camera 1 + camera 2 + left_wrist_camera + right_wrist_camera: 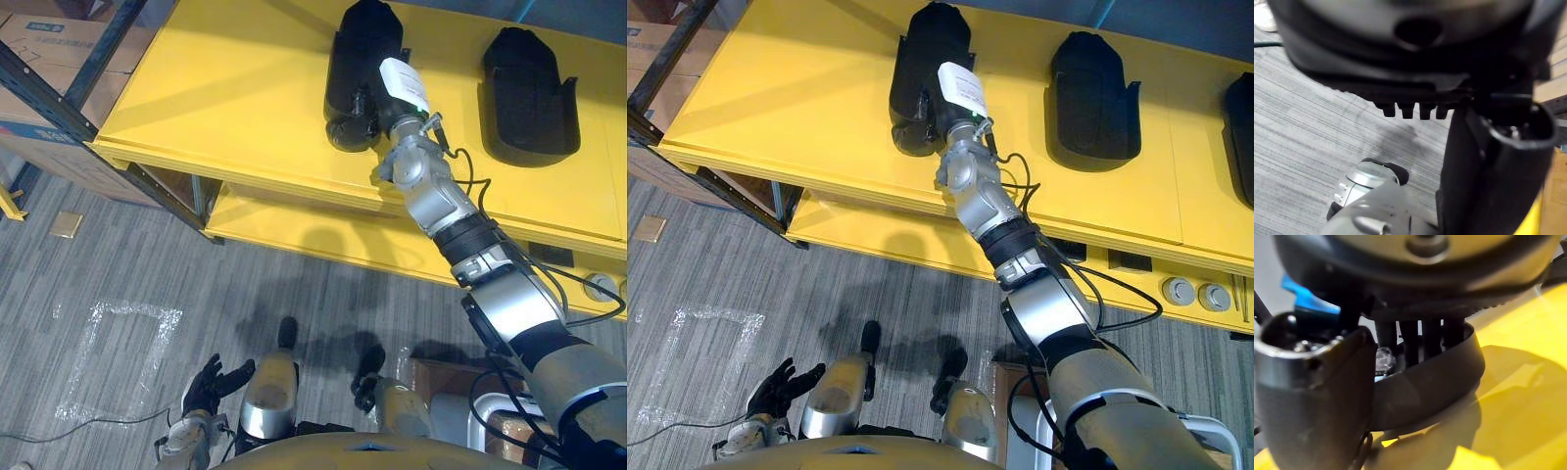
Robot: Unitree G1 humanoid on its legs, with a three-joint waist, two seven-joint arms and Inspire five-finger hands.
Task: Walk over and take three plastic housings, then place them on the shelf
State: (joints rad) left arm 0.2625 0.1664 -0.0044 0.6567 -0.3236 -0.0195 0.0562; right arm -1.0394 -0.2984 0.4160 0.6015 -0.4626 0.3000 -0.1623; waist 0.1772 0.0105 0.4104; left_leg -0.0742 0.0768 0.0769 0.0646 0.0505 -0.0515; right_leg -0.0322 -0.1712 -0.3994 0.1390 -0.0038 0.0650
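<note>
Right hand point(1310, 399): in its wrist view we see the thumb on the outside of a curved black wall and the fingers point(1411, 339) dropping behind that rim, so the wall is pinched between them.

The wall belongs to the first housing point(361, 49), lying on the yellow shelf point(225, 88) at 12 o'clock in the head views. It is a long matte black shell, rounded at the far end and hollow, with a thin raised rim.

At 3 o'clock from it, apart, lies the second housing point(527, 93), of the same shape with its open side up. The right eye view takes in a third housing point(1242, 127) cut by the edge at 3 o'clock, and two grey discs point(1195, 294) on the lower board point(872, 230).

Writing: a carton point(39, 44) at 10 o'clock carries a pale label, its print too small for us to read.

Left hand point(211, 384): at 7 o'clock, low over the grey floor point(245, 284), fingers spread and holding nothing. Beside it is a tape square point(118, 357).
</note>
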